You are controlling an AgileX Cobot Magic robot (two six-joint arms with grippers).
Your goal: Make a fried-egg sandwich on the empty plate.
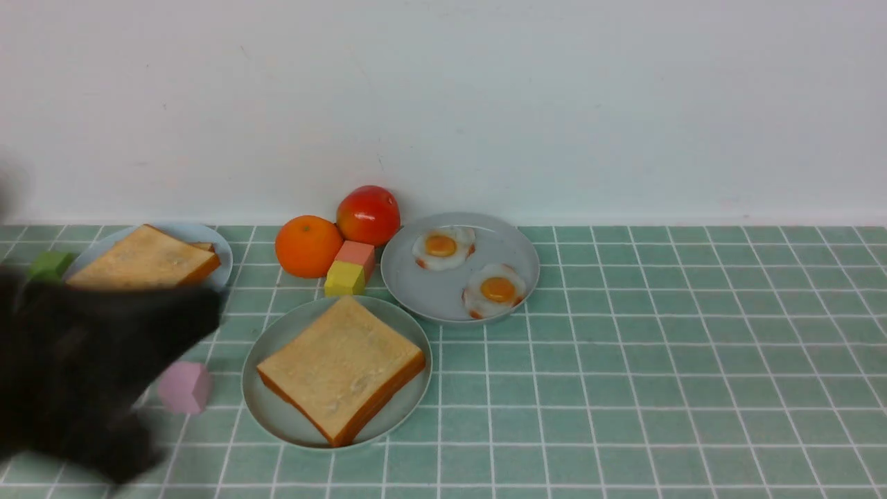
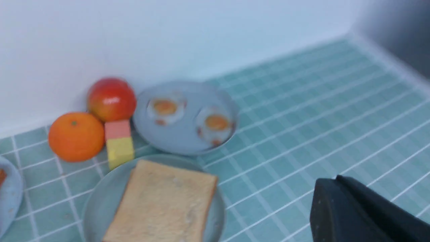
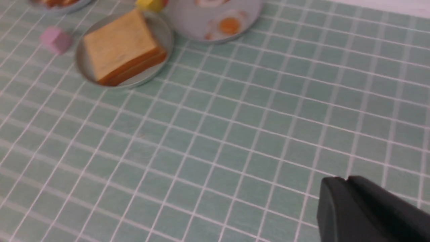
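Note:
The pale mint-green plate [image 1: 277, 333] sits at the centre front and carries one golden toast slice [image 1: 341, 366]. Two more toast slices lie on the pale bluish plate [image 1: 208, 235] at the back left. Two fried eggs [image 1: 443, 246] [image 1: 495, 290] rest on the grey plate [image 1: 423, 284] behind the mint one. My left gripper [image 1: 208, 305] is a dark blur left of the mint plate. In the left wrist view it [image 2: 336, 179] is shut and holds nothing. My right gripper [image 3: 346, 179] hangs shut and empty over bare tiles, well away from the plates. It is outside the front view.
An orange [image 1: 308, 246] and a red fruit [image 1: 369, 215] stand by the back wall. A pink block [image 1: 357, 256] and a yellow block [image 1: 344, 278] lie between them and the mint plate. A green block [image 1: 50, 265] sits far left; a pink block [image 1: 183, 388] lies beside my left arm.

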